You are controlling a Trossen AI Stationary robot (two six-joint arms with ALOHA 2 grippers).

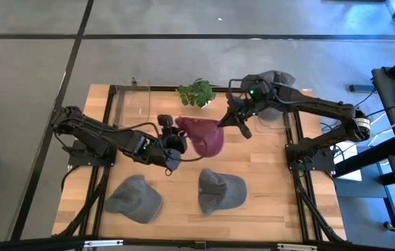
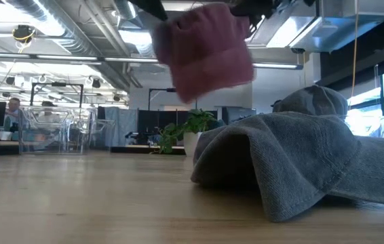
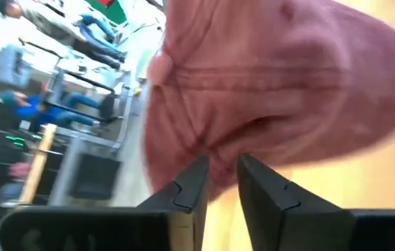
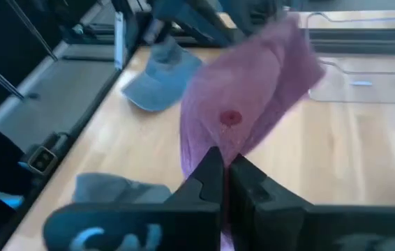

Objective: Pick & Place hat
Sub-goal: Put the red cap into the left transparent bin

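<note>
Grey cap [image 2: 294, 159] nearest, maroon hat [image 1: 204, 134] above, plant [image 1: 197, 93] behind

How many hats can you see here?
4. A maroon hat hangs in the air, pinched by the right gripper. Two grey hats lie near the table's front. Another grey one sits at the far right corner.

One maroon hat [image 1: 204, 134], three grey hats [image 1: 135, 198], one potted plant [image 1: 197, 93].
</note>
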